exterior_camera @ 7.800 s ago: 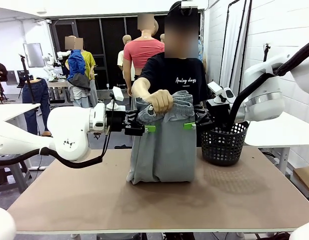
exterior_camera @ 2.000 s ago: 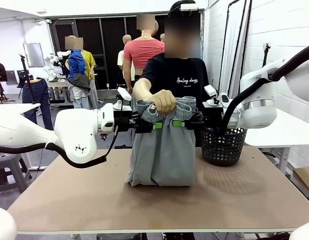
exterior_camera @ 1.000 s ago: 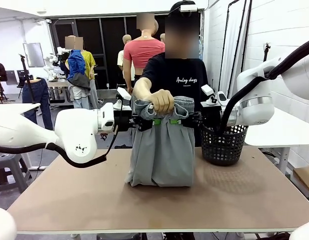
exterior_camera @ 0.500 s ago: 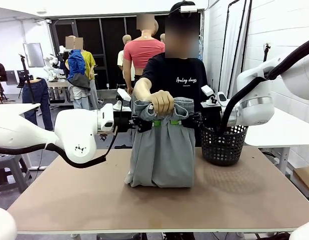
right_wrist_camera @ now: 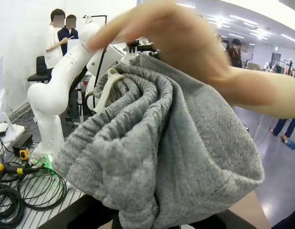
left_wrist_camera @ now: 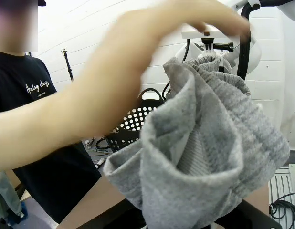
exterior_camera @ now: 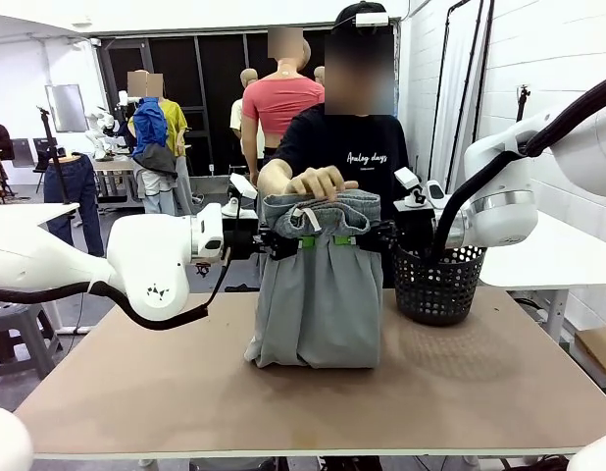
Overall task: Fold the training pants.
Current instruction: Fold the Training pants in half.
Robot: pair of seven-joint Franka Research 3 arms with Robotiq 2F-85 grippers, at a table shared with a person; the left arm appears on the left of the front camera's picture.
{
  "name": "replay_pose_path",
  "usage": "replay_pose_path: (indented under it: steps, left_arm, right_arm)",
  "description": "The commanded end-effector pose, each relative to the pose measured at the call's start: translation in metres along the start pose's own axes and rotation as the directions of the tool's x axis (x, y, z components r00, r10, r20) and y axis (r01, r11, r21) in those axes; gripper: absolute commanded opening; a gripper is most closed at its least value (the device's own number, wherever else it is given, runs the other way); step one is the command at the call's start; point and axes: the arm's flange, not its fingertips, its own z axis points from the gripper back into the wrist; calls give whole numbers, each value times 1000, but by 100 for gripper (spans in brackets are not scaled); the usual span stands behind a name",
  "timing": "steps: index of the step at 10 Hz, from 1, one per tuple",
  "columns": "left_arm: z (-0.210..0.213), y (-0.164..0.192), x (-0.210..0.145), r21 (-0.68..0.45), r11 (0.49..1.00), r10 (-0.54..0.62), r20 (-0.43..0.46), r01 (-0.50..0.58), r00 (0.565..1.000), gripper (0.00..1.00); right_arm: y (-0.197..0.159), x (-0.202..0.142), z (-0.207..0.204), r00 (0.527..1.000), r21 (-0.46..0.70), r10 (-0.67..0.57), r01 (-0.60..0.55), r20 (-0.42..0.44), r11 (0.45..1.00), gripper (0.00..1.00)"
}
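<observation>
The light grey training pants (exterior_camera: pixel 318 299) hang upright over the table, with their lower part smooth and straight. My left gripper (exterior_camera: pixel 305 240) and right gripper (exterior_camera: pixel 342 239) are both shut on the gathered waistband, close together at its middle. The person's hand (exterior_camera: pixel 318 182) hovers open just above the waistband, fingers spread. In the left wrist view the grey fabric (left_wrist_camera: pixel 209 143) bulges over my fingers and hides them, with the blurred hand (left_wrist_camera: pixel 138 71) above. The right wrist view shows the rolled waistband (right_wrist_camera: pixel 162 157) and pale drawstring (right_wrist_camera: pixel 105 90) under the hand (right_wrist_camera: pixel 185 43).
A black mesh basket (exterior_camera: pixel 438 285) stands on the table (exterior_camera: pixel 313 402) just right of the pants, under my right arm. The person stands at the far edge behind the pants. Wide bare tabletop lies in front and to the left.
The person's hand, which was gripping the waistband, has opened and lifted off it. Over the earlier frames my two grippers closed in toward the waistband's middle; the pants hang as before.
</observation>
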Motion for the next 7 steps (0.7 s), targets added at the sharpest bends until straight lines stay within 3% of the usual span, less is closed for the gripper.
replay_pose_path:
  steps: [1,7]
  left_arm:
    - [0,-1,4,16,1000,-3,7,3,1000,0]
    - [0,-1,4,16,1000,-3,7,3,1000,0]
  right_arm:
    - [3,1,-1,1000,1,-1,1,16,1000,0]
    - [3,1,-1,1000,1,-1,1,16,1000,0]
